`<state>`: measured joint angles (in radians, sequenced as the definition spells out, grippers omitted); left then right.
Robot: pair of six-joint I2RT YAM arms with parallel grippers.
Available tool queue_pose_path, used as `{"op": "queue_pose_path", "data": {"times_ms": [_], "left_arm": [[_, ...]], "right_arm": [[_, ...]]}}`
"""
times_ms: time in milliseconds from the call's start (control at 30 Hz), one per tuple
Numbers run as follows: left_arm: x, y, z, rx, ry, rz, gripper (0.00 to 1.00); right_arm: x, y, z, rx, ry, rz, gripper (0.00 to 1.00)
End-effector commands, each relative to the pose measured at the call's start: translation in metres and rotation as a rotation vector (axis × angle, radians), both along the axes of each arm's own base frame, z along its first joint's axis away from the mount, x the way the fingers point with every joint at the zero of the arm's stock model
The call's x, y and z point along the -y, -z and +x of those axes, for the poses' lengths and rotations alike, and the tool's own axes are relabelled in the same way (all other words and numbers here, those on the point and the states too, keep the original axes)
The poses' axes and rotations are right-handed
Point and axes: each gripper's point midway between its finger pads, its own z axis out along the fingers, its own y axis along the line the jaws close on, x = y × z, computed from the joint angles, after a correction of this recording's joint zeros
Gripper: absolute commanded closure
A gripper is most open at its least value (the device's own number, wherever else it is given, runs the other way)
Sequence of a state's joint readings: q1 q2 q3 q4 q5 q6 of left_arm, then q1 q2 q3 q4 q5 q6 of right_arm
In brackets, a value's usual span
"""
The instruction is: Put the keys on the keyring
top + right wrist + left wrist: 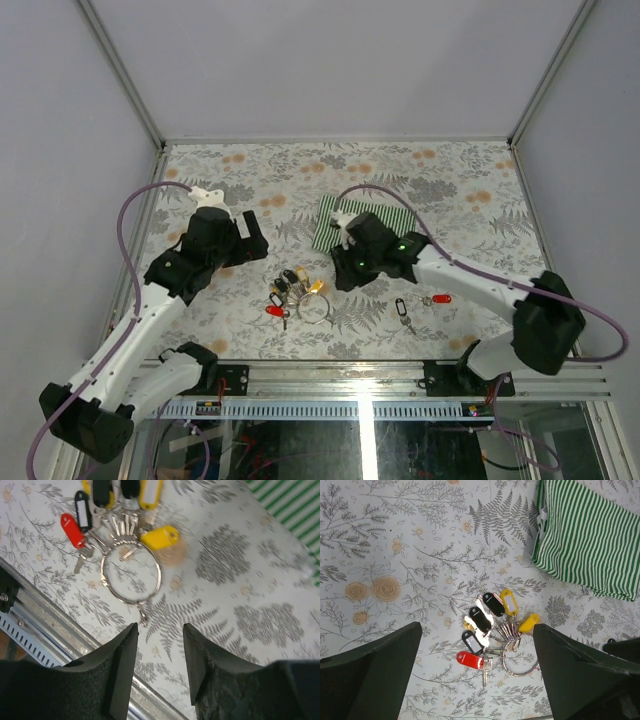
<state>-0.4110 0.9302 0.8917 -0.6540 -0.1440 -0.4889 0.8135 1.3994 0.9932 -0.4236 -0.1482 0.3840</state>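
Keyring [313,308]: a thin silver wire loop lying flat on the floral table [470,190], just below centre of the overhead view, with its bunch of red-, yellow- and black-tagged keys fanned out to the upper left of the loop. In the right wrist view a short wire end projects from the loop's lower rim; this is probably where it opens.

Loose keys: the black-tagged key [403,312] and the red-tagged key [440,298] lie flat to the right of the loop and apart from it, the red one farther right. The striped cloth [390,215] lies above them, partly under the right arm.

Left gripper [476,630]: jaws spread wide and empty, held high to the upper left of the bunch. Right gripper [160,630]: fingers parted by a narrow gap with nothing between them, poised above the table to the upper right of the loop.

Handling (judged): each loose key is light, stiff and thin, and lies flush on the table, so its metal blade offers little purchase. The thicker plastic tag is the better place to pinch. The loop is likely springy, slick wire that skids when pushed, so one gripper should pin it near the bunch while the other threads.
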Motion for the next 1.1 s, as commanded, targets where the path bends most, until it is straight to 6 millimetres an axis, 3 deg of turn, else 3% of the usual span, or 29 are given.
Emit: {"op": "queue_pose_path", "data": {"times_ms": [0,167,300,433,733,1067], "left_arm": [[-0.01,-0.019,-0.001,0.07,0.013,0.044,0.05],[-0.021,-0.026,-0.001,0.135,-0.033,0.054,0.06],[-0.022,-0.027,-0.002,0.146,-0.037,0.049,0.06],[-0.02,-0.024,-0.002,0.135,-0.032,0.048,0.06],[-0.018,-0.023,-0.001,0.135,-0.02,0.042,0.06],[-0.015,-0.02,0.0,0.125,-0.01,0.042,0.06]], "right_arm": [[-0.055,-0.008,0.013,0.087,-0.123,0.012,0.53],[-0.095,0.007,0.019,0.087,-0.177,-0.021,0.59],[-0.111,0.021,0.025,0.079,-0.165,-0.058,0.67],[-0.11,0.036,0.041,0.094,-0.109,-0.128,0.66],[-0.122,0.062,0.044,0.05,-0.125,-0.157,0.56],[-0.112,0.087,0.051,0.048,-0.086,-0.248,0.64]]}}
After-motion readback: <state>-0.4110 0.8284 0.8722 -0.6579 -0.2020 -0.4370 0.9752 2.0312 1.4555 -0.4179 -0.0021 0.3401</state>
